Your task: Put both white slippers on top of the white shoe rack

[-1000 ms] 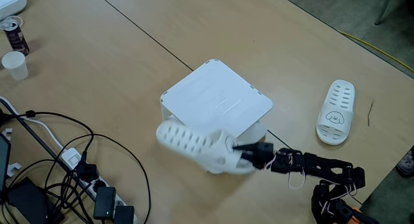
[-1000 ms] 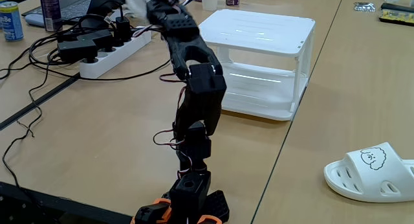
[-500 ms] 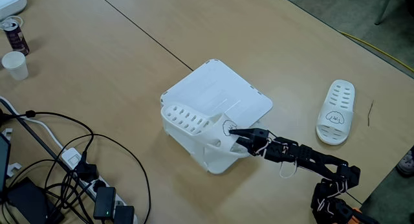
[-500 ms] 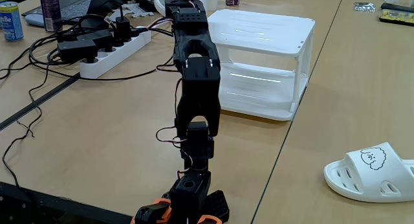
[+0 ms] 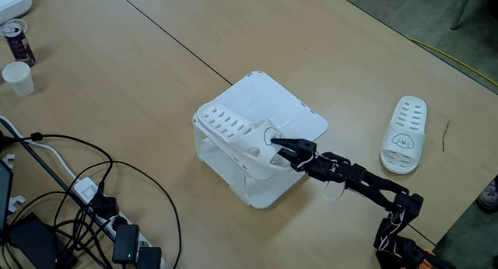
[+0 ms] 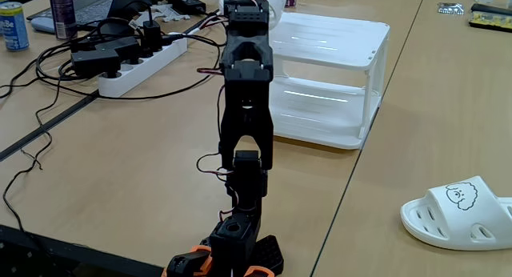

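White slipper over the white shoe rack, clamped at its strap in narrowly parted jaws.

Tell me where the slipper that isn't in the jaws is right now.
In a fixed view from above, the loose white slipper lies flat on the table at the right, apart from the white shoe rack.

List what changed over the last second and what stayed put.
The hand, shut on one white slipper, carried it from beside the white shoe rack over its top panel's near edge. The second slipper, rack, power strip and paper cup stayed put.
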Motion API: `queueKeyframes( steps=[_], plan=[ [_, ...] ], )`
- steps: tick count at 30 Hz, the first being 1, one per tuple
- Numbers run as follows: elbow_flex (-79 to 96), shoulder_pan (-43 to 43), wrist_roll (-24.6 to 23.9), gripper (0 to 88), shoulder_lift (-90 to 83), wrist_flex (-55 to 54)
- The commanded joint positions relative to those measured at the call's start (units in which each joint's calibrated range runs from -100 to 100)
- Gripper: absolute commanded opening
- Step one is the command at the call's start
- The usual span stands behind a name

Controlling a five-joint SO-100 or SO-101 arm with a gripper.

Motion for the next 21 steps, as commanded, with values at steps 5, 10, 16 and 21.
queueKeyframes(
  steps=[5, 10, 16, 21],
  plan=[
    [-8.3, 3.4, 0.4, 0.8, 1.9, 0.0],
    [-9.8, 4.9, 0.4, 0.8, 3.8, 0.0],
    [-11.8, 4.9, 0.4, 0.8, 5.8, 0.0],
    [-14.5, 4.4, 0.4, 0.8, 8.4, 0.0]
  ],
)
